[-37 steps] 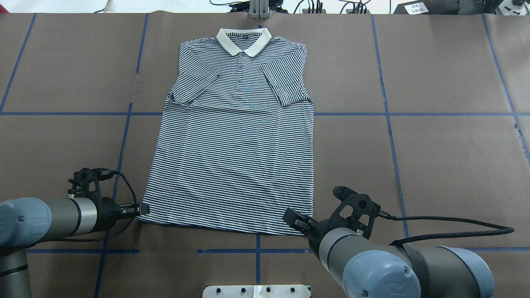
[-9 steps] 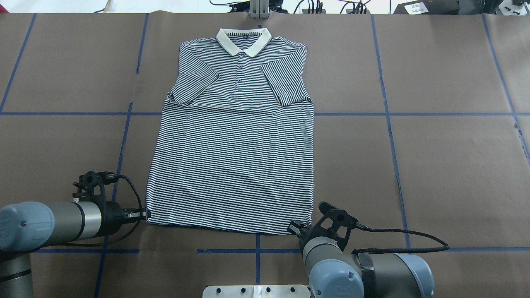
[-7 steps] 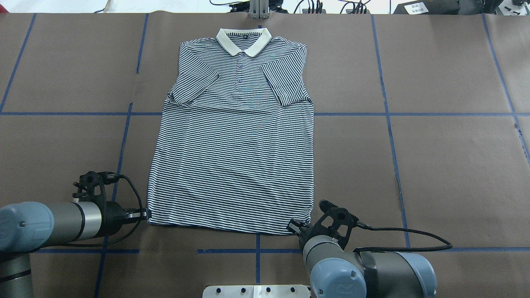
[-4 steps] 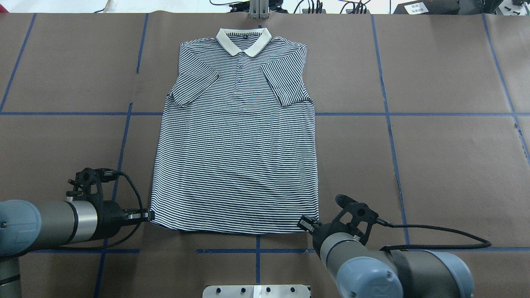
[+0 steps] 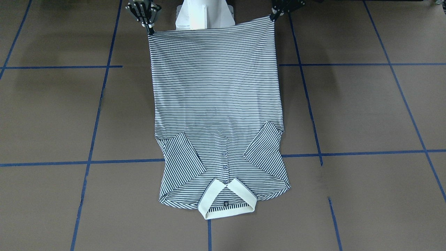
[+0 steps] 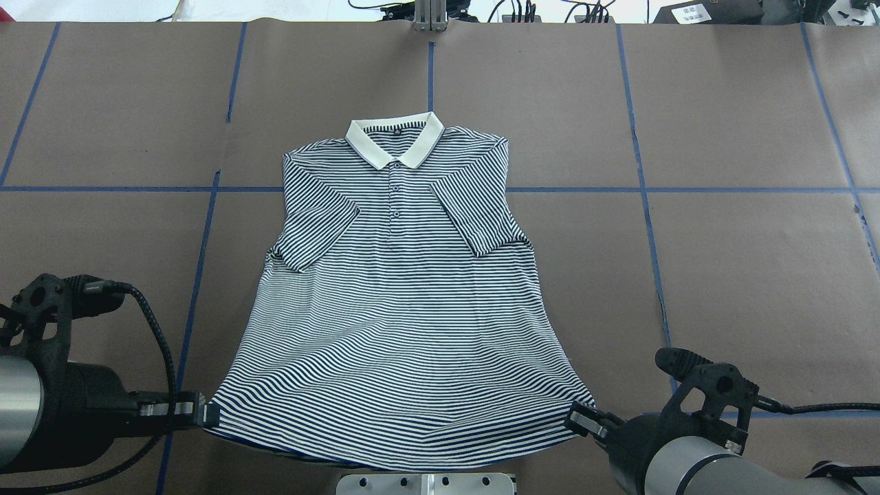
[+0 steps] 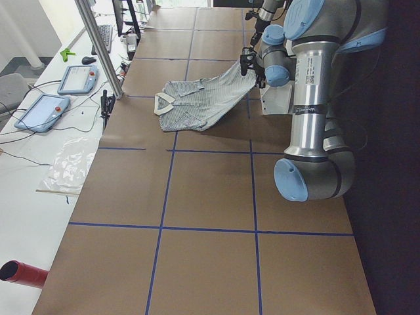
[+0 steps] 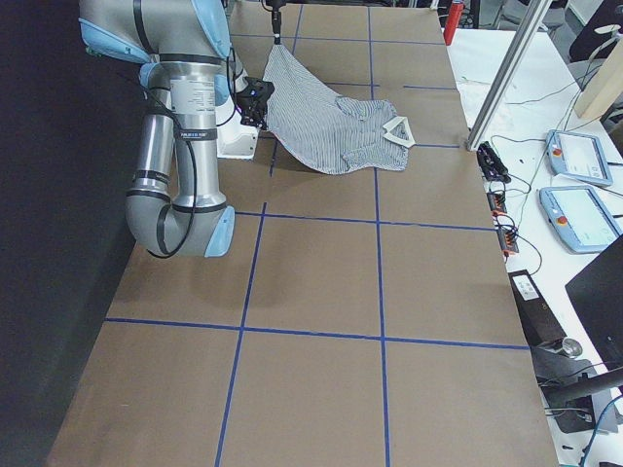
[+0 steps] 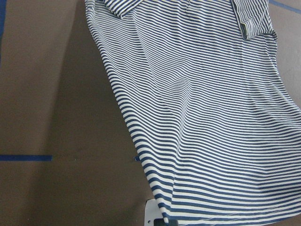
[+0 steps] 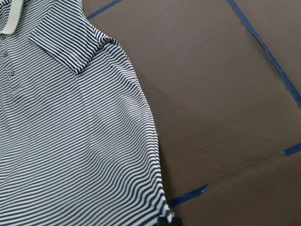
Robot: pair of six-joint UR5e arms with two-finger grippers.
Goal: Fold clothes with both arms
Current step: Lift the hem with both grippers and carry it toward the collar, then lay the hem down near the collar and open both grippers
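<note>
The polo shirt [image 6: 405, 323] is laid lengthwise in the overhead view. Its collar [image 6: 395, 141] lies flat on the worktop [image 6: 756, 261] at 12 o'clock. The hem end at 6 o'clock is held raised off the surface, as both side views show. The fabric is judged light, soft and limp. A shallow sag is seen along the hem between the two held corners, and the cloth fans wide toward them, so no shape can be expected of it unsupported. It is best taken at the hem corners, where the stitched edge gives a firmer bite, and that is where it is gripped. The left hem corner [image 6: 218, 421], at 7 o'clock, is pinched by the left jaws at the tip of the left arm [image 6: 27, 412], closed down to the thickness of the cloth. The right hem corner [image 6: 581, 411], at 5 o'clock, is clamped likewise by the right jaws of the right arm [image 6: 687, 460]. Nothing else is touched by either. The sleeves [image 6: 313, 230] are seen turned inward over the chest.
</note>
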